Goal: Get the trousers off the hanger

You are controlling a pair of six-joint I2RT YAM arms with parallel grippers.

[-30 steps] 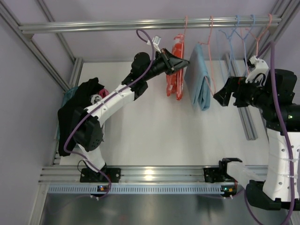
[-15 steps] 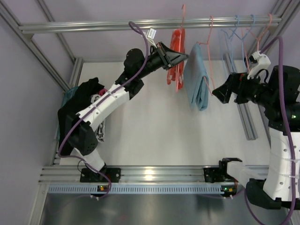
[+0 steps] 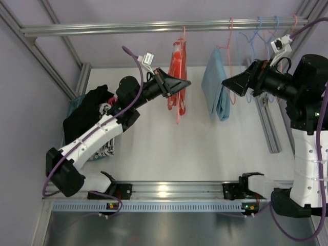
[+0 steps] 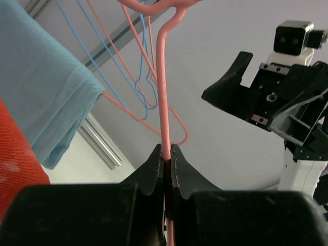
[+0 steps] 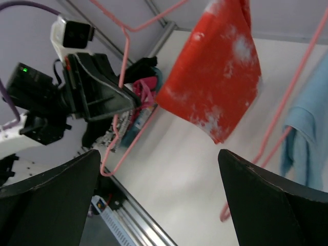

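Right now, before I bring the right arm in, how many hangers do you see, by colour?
Pink hangers: 3 - clamped pink hanger in the left gripper, carrying the orange-red trousers; second pink hanger carrying the light blue garment; bare pink hanger
Blue hangers: 2 - first blue hanger, second blue hanger, both bare
Total: 5
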